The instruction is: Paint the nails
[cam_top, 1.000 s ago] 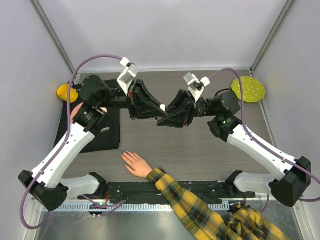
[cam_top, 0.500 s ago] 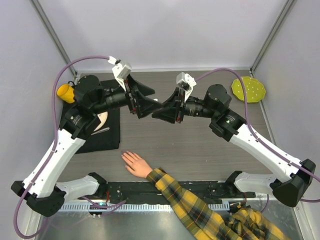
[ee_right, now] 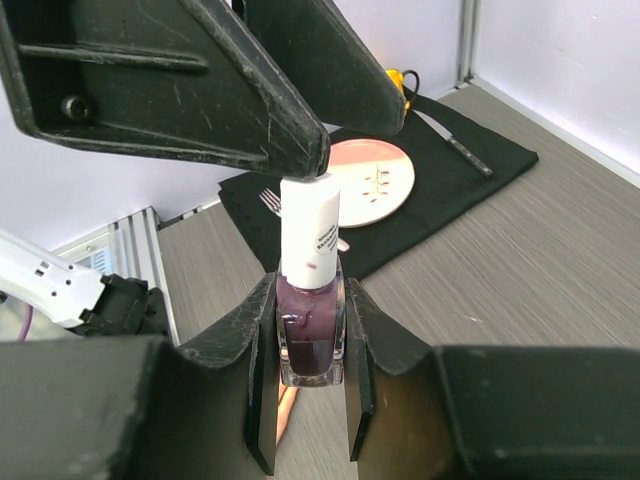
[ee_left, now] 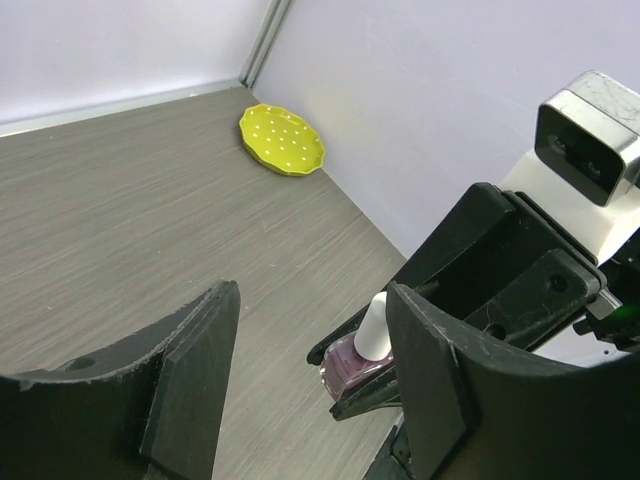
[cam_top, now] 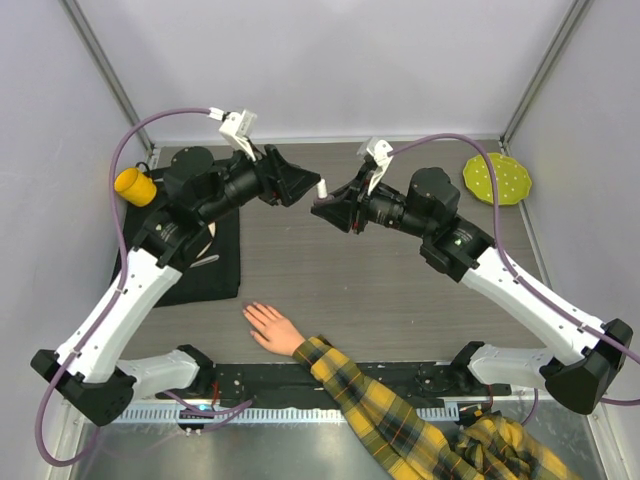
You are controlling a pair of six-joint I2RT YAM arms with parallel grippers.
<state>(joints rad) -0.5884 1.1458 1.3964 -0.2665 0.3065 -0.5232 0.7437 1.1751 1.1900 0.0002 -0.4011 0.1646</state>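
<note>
My right gripper [ee_right: 311, 300] is shut on a small bottle of dark purple polish [ee_right: 311, 335] with a white cap [ee_right: 309, 235], held upright above the table. My left gripper [ee_left: 310, 350] is open, its fingers [ee_left: 435, 385] on either side of the cap [ee_left: 375, 325], one fingertip close against it. In the top view the two grippers meet at mid-back, left [cam_top: 300, 185] and right [cam_top: 328, 205]. The pale hand [cam_top: 268, 326] lies flat with spread fingers at the near edge, its plaid sleeve [cam_top: 390, 410] in front of it. Its nails are too small to make out.
A yellow dotted plate [cam_top: 497, 180] lies at the back right. A black mat [cam_top: 190, 270] at the left holds a pink plate [ee_right: 375, 170], a fork and a knife [ee_right: 455, 145]. A yellow cup [cam_top: 133, 185] stands at the back left.
Both grippers have moved together toward the back of the table and come down. The white cap now shows between them in the top view.
</note>
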